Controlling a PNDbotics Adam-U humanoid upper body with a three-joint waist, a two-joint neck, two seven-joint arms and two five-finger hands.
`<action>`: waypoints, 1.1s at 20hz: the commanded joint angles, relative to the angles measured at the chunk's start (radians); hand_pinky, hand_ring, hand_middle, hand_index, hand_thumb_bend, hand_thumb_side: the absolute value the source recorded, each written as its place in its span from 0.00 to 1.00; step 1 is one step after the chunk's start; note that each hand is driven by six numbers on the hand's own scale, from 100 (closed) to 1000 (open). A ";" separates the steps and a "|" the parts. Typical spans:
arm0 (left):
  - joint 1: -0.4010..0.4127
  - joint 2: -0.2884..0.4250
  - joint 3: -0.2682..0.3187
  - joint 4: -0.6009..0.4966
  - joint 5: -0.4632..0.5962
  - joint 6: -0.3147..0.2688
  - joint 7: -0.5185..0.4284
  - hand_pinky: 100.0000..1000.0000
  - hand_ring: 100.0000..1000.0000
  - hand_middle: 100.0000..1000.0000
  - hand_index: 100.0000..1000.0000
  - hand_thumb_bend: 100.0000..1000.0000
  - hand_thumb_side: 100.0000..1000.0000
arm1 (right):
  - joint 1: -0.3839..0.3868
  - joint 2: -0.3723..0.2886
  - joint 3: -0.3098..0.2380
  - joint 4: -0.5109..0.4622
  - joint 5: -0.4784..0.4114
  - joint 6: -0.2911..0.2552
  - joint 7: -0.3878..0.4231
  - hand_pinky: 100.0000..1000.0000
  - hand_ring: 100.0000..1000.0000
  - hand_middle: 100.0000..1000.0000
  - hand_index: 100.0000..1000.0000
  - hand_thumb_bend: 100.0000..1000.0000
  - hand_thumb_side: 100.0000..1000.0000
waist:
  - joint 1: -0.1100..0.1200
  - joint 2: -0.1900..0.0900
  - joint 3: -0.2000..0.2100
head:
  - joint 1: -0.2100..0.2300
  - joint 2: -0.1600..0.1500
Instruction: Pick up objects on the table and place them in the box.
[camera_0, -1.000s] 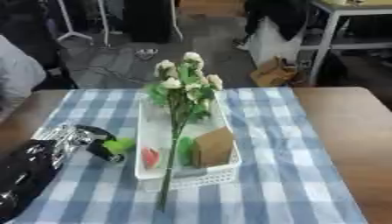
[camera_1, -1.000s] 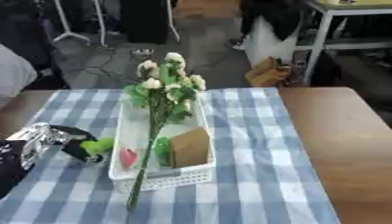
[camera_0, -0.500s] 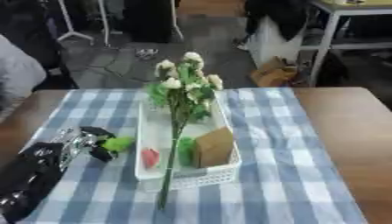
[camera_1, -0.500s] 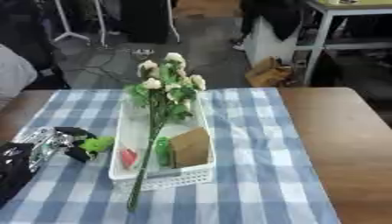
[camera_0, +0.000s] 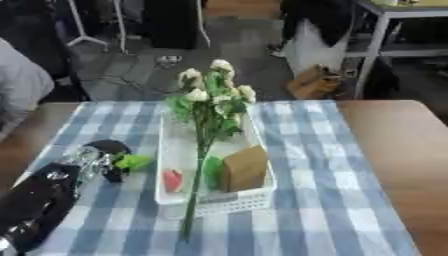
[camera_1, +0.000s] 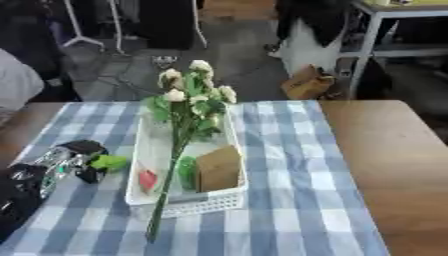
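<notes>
At table's left edge my L hand (camera_0: 94, 161) sits curled round a small bright-green object (camera_0: 134, 161), held just beside the white basket (camera_0: 229, 201), w/ the arm coming in from the lower-left corner. Can't make out what the green thing is. Basket lies lengthwise on the blue-checked cloth (camera_0: 324, 200); inside: cream flower bunch (camera_0: 213, 97) w/ stem overhanging the near rim, brown box-like item (camera_0: 244, 168), red piece (camera_0: 172, 179), green piece (camera_0: 211, 172).
</notes>
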 joint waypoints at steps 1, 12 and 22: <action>-0.023 0.018 0.016 0.015 -0.011 -0.006 0.018 0.00 0.16 0.23 0.50 0.00 0.13 | -0.012 -0.008 0.001 -0.015 -0.011 0.000 0.006 0.57 0.54 0.50 0.48 0.00 0.59 | 0.002 -0.020 0.001 | 0.002 -0.003; -0.068 0.048 0.016 -0.027 0.047 -0.046 -0.028 0.00 0.00 0.09 0.44 0.00 0.12 | -0.010 -0.009 0.002 -0.015 -0.012 0.009 0.011 0.57 0.55 0.50 0.49 0.00 0.58 | 0.005 -0.025 0.000 | -0.004 -0.002; -0.137 0.112 0.005 -0.184 0.141 -0.049 -0.178 0.00 0.00 0.08 0.43 0.00 0.11 | -0.011 -0.010 0.003 -0.015 -0.012 0.013 0.009 0.57 0.55 0.50 0.49 0.00 0.58 | 0.010 -0.031 -0.003 | -0.007 -0.007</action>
